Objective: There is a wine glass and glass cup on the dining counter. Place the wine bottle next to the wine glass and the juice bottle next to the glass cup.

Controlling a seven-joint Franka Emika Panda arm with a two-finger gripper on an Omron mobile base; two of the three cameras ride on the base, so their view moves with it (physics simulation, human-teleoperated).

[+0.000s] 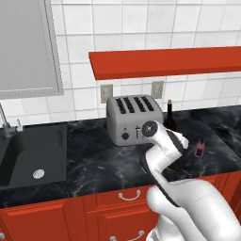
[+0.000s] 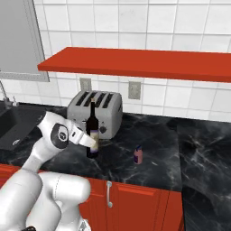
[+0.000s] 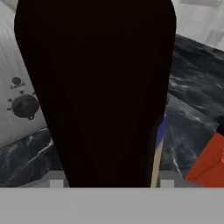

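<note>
While straddled by the gripper (image 2: 92, 140) at label height, stands upright: wine bottle (image 2: 92, 119), lower left of centre in the right base view, foot on the black marble counter (image 2: 158, 149), just in front of the toaster (image 2: 106, 110). Jaws partly open, one on each side of the dark body, which spans the gap between them in the hand view; cannot tell whether clamped or only close alongside.

Risks, judged from here:
- If not squeezed firm, likely slip of smooth round glass on lifting; tall and top-heavy, so could swing or tip.
- Hold looks mid-body; a tilt of the wrist could lever the bottle out.
- Toaster just behind: a backward pull could knock the bottle against it.
- Juice bottle (image 2: 138, 154) near, to the right of centre, apart from the wine bottle; a low sideways carry could bowl it over.
- Red shelf (image 2: 135, 63) above, across the upper frame: a high lift could bring the long neck near it.

Surface: glossy, white-veined, hard, so a dropped bottle would probably break. Red drawer fronts (image 2: 135, 198) below, silver handles. Black sink (image 1: 28, 155) at left of the left base view. White tiled wall (image 2: 189, 22) behind, with two outlets (image 2: 133, 89).
</note>
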